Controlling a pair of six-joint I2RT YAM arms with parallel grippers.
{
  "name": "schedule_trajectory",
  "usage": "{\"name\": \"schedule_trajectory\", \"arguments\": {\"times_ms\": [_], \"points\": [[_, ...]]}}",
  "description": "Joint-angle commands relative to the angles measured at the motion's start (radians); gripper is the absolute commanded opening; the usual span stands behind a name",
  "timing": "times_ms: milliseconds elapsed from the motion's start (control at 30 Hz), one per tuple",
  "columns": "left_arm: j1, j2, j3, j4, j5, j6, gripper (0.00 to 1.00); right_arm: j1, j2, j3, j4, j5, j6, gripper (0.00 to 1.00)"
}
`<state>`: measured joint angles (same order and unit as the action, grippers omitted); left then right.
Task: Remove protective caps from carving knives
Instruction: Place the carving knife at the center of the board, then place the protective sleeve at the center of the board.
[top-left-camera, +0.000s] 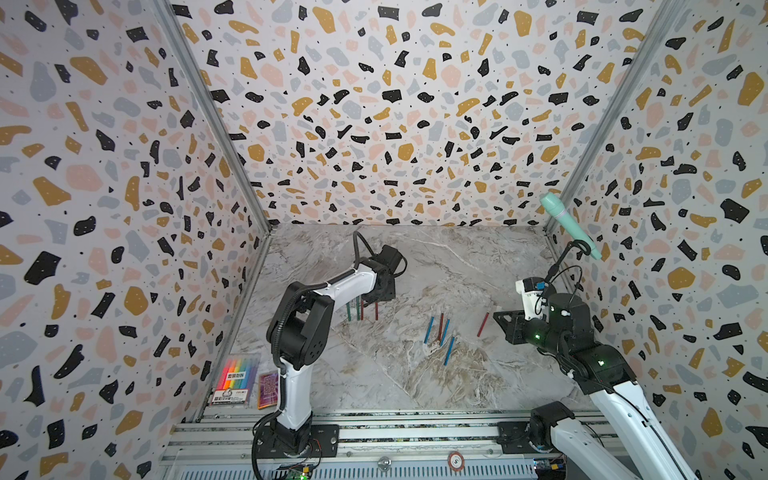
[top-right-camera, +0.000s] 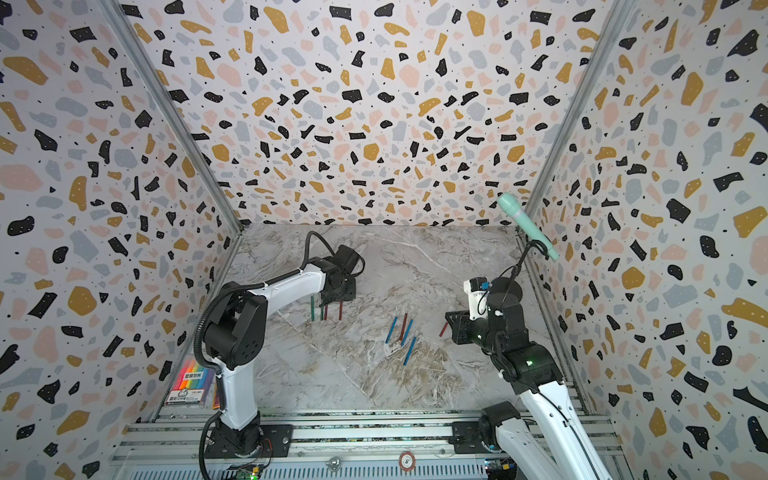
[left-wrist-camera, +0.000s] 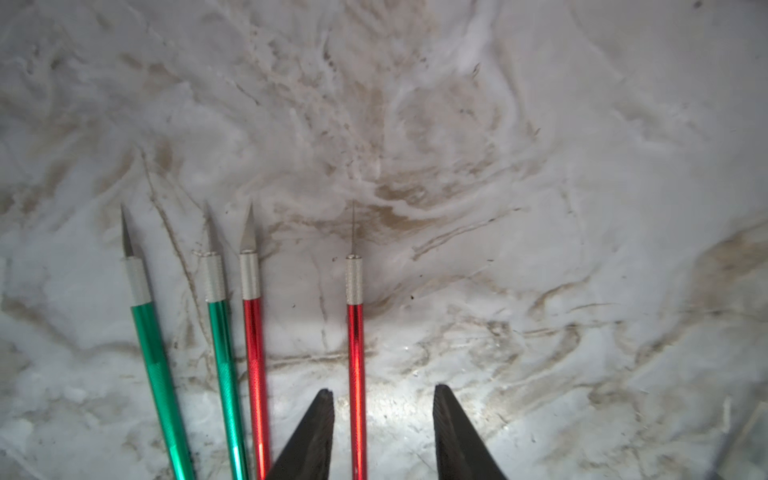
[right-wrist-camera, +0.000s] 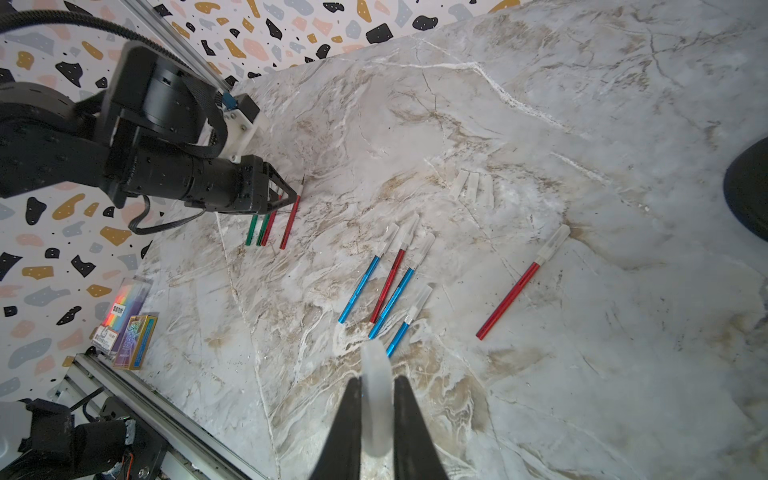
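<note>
Left claw (left-wrist-camera: 383, 390): jaws parted, gripping nothing, low over the marble table (top-left-camera: 395, 386) at its far left. Between the jaws, touching neither in the left wrist view, the shaft of a red knife (left-wrist-camera: 356, 332), with a needle-thin bare blade pointing toward the far wall. Just left of that shaft, side by side and nearly parallel, three more uncapped knives: a second red knife (left-wrist-camera: 253, 332), then a green knife (left-wrist-camera: 220, 332), then an outer green knife (left-wrist-camera: 150, 353), each with a silver collar and a bare pointed blade.

Right claw (right-wrist-camera: 377, 379): closed on a cloudy white cap (right-wrist-camera: 375, 407), pinched between both fingers, held clear of the table at the right side.

Mid-table, in both top views, a loose cluster of four capped knives (top-left-camera: 440, 327): three blue, one red, all slanting the same way. Well apart to the right, near the right claw, a lone capped red knife (right-wrist-camera: 513, 297). Beyond the cluster, toward the far wall, three loose caps (right-wrist-camera: 473, 189) side by side on the marble, faint and made out only in the right wrist view.

Near left corner, against the wall: a flat rainbow pen pack (top-left-camera: 235, 380) with a small card box (top-left-camera: 268, 390) just beside it. Far right corner, raised on a stand: a mint-green microphone (top-left-camera: 567, 222).
</note>
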<state>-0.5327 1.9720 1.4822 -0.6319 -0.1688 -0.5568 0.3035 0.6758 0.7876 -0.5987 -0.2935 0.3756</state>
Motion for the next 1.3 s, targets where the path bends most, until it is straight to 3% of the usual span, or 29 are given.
{"name": "schedule_trajectory", "arguments": {"times_ms": [0,267,533,833,1067,1267], "points": [[0.005,-0.079,0.076,-0.052,0.039,0.012,0.44,0.004,-0.004,-0.002,0.005,0.012,-0.005,0.0],[0.004,-0.157,0.198,-0.11,0.069,0.021,0.48,0.005,0.009,-0.002,0.003,0.015,-0.005,0.0],[0.005,-0.258,0.176,-0.114,0.043,0.057,0.59,0.005,0.087,0.014,-0.026,0.043,0.007,0.0],[0.005,-0.473,-0.073,-0.002,-0.088,0.12,0.76,0.006,0.338,0.136,-0.115,0.112,-0.003,0.0],[0.005,-0.675,-0.353,0.15,-0.237,0.141,0.98,0.005,0.577,0.282,-0.155,0.238,-0.028,0.0],[0.005,-0.744,-0.504,0.221,-0.245,0.159,1.0,0.014,0.829,0.468,-0.226,0.341,-0.063,0.0]]}}
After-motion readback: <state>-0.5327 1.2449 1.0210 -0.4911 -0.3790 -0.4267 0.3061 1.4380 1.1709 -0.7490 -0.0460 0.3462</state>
